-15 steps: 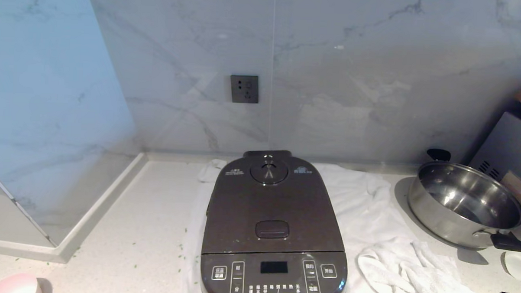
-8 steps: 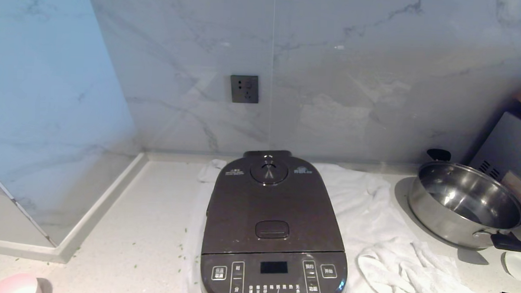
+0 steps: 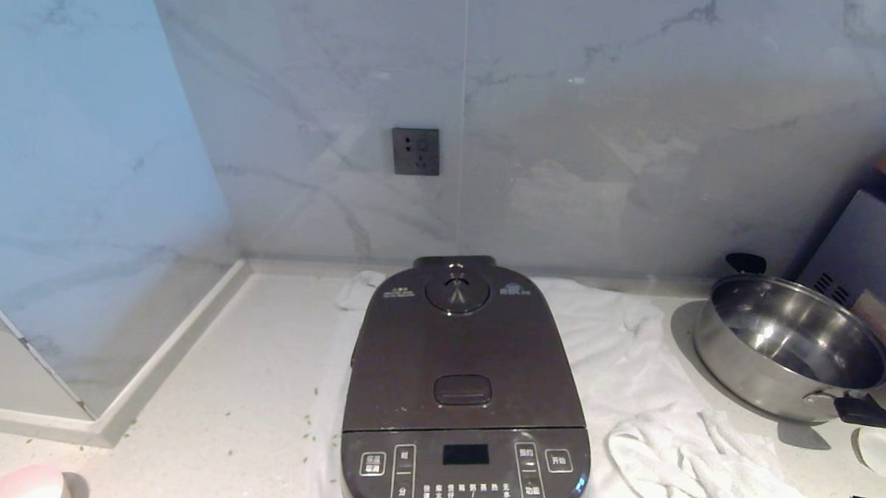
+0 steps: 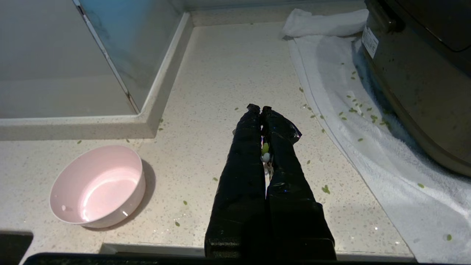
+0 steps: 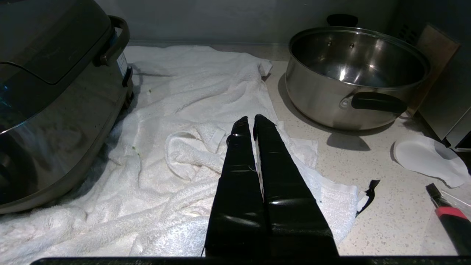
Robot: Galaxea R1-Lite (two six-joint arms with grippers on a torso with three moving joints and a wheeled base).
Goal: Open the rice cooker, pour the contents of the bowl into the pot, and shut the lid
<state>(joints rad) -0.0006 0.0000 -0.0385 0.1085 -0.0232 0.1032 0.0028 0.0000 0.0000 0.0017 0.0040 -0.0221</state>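
Observation:
The dark brown rice cooker (image 3: 465, 456) stands mid-counter on a white towel, its lid (image 3: 465, 353) down, so the pot is hidden. The pale pink bowl (image 4: 97, 186) sits upright and empty on the counter left of the cooker; only its rim (image 3: 26, 483) shows in the head view. Green bits (image 4: 355, 109) lie scattered on the towel and counter beside the cooker (image 4: 415, 73). My left gripper (image 4: 259, 108) hovers shut over the counter between bowl and cooker, a green speck stuck between its fingers. Right of the cooker (image 5: 48, 92), my right gripper (image 5: 250, 118) is shut above the towel.
A shiny steel pan (image 3: 789, 349) with black handles stands at the right, a grey appliance (image 3: 867, 249) behind it. A crumpled towel (image 3: 701, 464) lies in front of the pan. A raised ledge (image 3: 159, 372) borders the counter at left. A socket (image 3: 415, 151) is on the wall.

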